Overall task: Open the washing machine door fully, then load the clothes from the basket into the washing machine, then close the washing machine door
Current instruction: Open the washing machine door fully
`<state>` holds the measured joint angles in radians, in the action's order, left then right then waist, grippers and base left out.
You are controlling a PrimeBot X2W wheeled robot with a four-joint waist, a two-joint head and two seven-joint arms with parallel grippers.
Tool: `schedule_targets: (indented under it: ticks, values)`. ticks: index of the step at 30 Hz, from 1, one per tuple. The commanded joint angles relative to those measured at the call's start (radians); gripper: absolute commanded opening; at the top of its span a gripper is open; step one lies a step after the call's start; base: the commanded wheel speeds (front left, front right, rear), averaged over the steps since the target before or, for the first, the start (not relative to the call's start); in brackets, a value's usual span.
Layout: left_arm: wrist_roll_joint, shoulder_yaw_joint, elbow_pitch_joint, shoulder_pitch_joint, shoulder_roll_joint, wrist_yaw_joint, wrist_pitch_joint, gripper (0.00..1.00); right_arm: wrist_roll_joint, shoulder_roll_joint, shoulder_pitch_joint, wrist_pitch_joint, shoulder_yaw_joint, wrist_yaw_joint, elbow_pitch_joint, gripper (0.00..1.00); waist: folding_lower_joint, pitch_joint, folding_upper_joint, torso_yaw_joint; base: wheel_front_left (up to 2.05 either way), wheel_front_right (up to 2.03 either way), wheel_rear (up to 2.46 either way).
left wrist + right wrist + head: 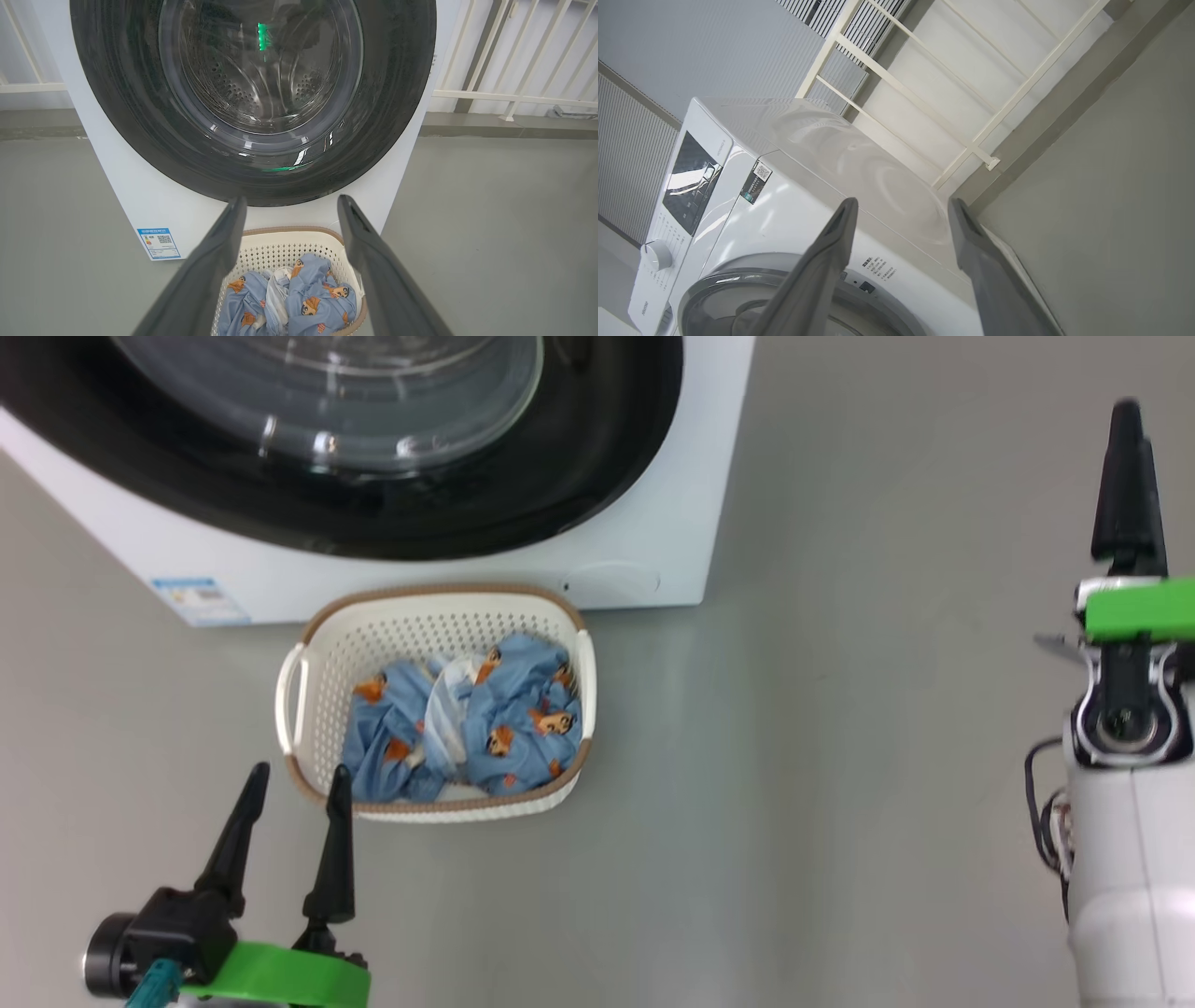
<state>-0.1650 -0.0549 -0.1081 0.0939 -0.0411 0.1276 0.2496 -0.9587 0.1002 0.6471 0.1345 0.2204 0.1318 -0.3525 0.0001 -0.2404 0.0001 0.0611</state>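
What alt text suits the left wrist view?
A white washing machine, its round glossy black door shut, stands behind a cream perforated basket of light-blue printed clothes. Dark fingers of the open left gripper frame the basket.

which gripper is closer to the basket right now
Left. The left gripper sits at the near-left corner of the basket, jaws open. The right gripper is far off to its right, well apart from it.
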Motion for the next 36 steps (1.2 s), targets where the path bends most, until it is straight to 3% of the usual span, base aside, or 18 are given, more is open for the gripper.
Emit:
schedule_targets:
  ticks: [1, 3, 4, 16, 26, 36]
  values:
    - [-0.005, 0.027, 0.018, 0.033, -0.011, 0.003, 0.012, 1.00, -0.019, -0.001, 0.043, -0.015, -0.015, -0.001, 0.014, 0.67, 0.0000, -0.039, -0.0001, 0.031, 0.00, 0.00, 0.00]
    - [-0.007, 0.019, 0.015, 0.042, -0.011, 0.003, 0.012, 1.00, -0.042, 0.005, 0.076, -0.041, -0.012, -0.001, -0.012, 0.30, 0.0000, -0.050, -0.0001, 0.039, 0.00, 0.00, 0.00]
    - [-0.008, 0.016, 0.013, 0.046, -0.010, 0.003, 0.012, 1.00, -0.056, 0.005, 0.093, -0.052, -0.008, -0.001, -0.025, 0.00, 0.0000, -0.054, -0.0001, 0.042, 0.00, 0.00, 0.00]
    - [-0.029, -0.017, 0.016, 0.091, -0.009, 0.003, 0.012, 1.00, -0.162, 0.015, 0.284, -0.264, 0.021, -0.001, -0.201, 0.00, 0.0000, -0.098, -0.0001, 0.087, 0.00, 0.00, 0.00]
    - [-0.053, -0.058, 0.030, 0.123, -0.009, 0.003, 0.012, 1.00, -0.147, 0.028, 0.496, -0.470, 0.036, -0.001, -0.365, 0.00, 0.0000, -0.154, -0.0001, 0.148, 0.00, 0.00, 0.00]
    - [-0.081, -0.098, 0.040, 0.167, -0.009, -0.003, 0.012, 1.00, -0.090, 0.009, 0.677, -0.517, 0.064, -0.001, -0.481, 0.00, 0.0000, -0.215, -0.0001, 0.197, 0.00, 0.00, 0.00]
